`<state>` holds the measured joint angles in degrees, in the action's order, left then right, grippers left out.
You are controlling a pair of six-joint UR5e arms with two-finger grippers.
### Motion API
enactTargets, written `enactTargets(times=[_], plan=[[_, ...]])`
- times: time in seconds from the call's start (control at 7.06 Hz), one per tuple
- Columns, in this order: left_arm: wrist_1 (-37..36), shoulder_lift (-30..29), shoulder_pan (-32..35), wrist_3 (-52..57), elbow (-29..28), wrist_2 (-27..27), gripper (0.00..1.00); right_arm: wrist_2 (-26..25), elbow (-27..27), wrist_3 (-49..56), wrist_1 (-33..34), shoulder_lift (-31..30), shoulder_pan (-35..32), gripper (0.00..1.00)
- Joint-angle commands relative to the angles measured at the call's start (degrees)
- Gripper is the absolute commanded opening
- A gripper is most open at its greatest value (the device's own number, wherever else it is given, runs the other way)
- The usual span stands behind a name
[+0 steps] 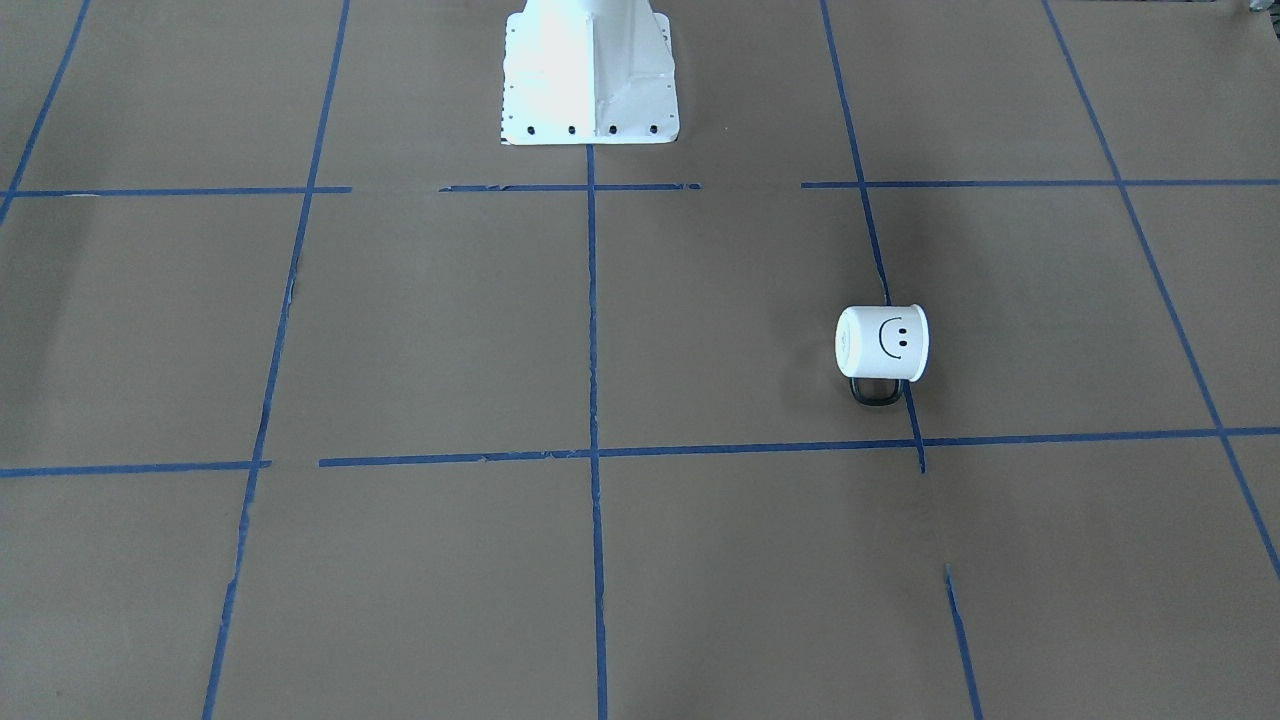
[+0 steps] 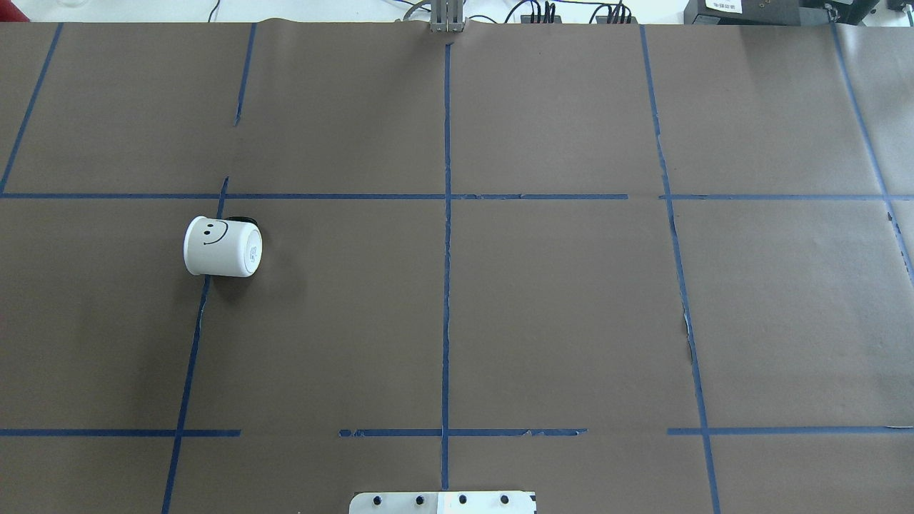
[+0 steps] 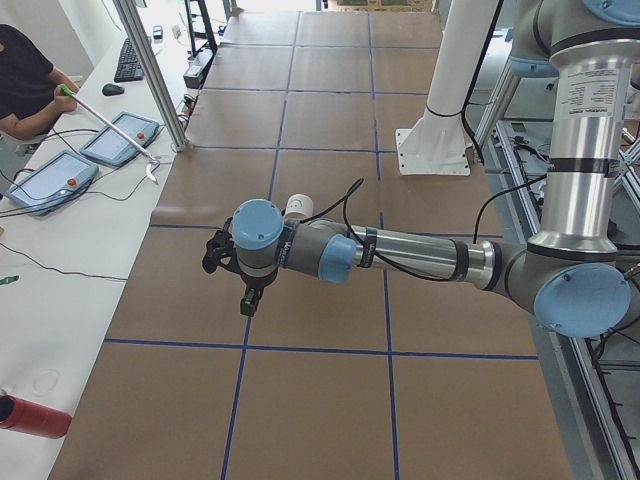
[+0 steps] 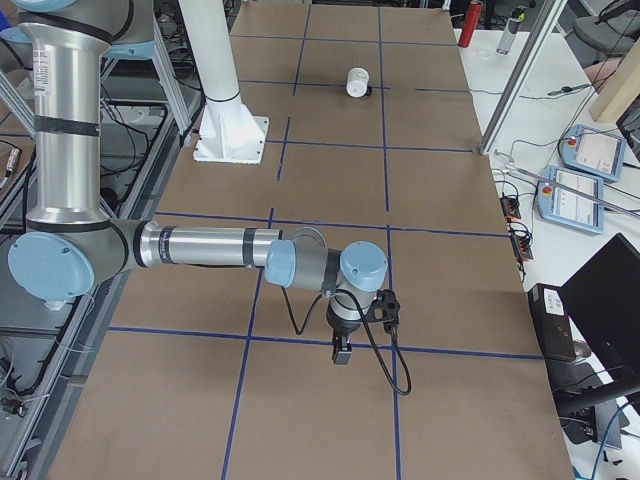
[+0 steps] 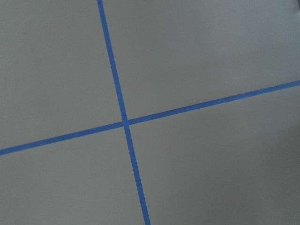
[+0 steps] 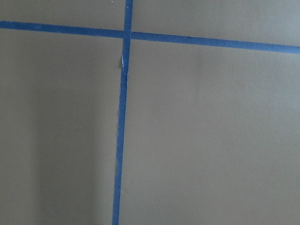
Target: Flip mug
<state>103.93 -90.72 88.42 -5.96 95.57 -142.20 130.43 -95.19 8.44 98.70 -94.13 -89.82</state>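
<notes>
mug [image 1: 883, 342]: smooth white shell with a slight gloss; ceramic or enamel, cannot tell which
handle [image 1: 876, 391]: black, smooth, with a faint sheen
table cover [image 2: 557, 307]: brown paper, matt, with soft creases and visible seams
tape lines [image 2: 447, 285]: blue tape, matt, torn and ragged along some edges
base [image 1: 590, 70]: white painted metal, glossy, with strong glare
left arm [image 3: 420, 255]: silvery metal tubes, smooth, with a satin shine
joint caps [image 3: 258, 224]: pale blue plastic, smooth, semi-matt
right arm [image 4: 200, 246]: the same silvery metal tube and blue plastic caps
</notes>
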Motion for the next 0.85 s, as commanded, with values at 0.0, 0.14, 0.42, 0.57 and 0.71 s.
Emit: enactTargets(times=[0.0, 0.14, 0.42, 0.57, 0.71], plan=[[14.24, 0.10, -6.03, -24.23, -1.71, 0.26, 1.00, 0.00, 0.00, 0.00, 0.00, 0.00, 0.00, 1.00], [20.99, 0.89, -7.63, -33.41, -1.71, 0.35, 1.00, 0.00, 0.00, 0.00, 0.00, 0.00, 0.00, 1.00], [41.08, 2.65, -14.12, -54.13, -2.67, 4.10, 1.00, 0.00, 0.00, 0.00, 0.00, 0.00, 0.00, 1.00], [49.97, 3.52, -17.55, -66.25, -3.20, 8.04, 1.00, 0.00, 0.00, 0.00, 0.00, 0.00, 0.00, 1.00], [59.89, 3.62, -22.54, -74.73, -4.77, 12.35, 1.00, 0.00, 0.00, 0.00, 0.00, 0.00, 0.00, 1.00]])
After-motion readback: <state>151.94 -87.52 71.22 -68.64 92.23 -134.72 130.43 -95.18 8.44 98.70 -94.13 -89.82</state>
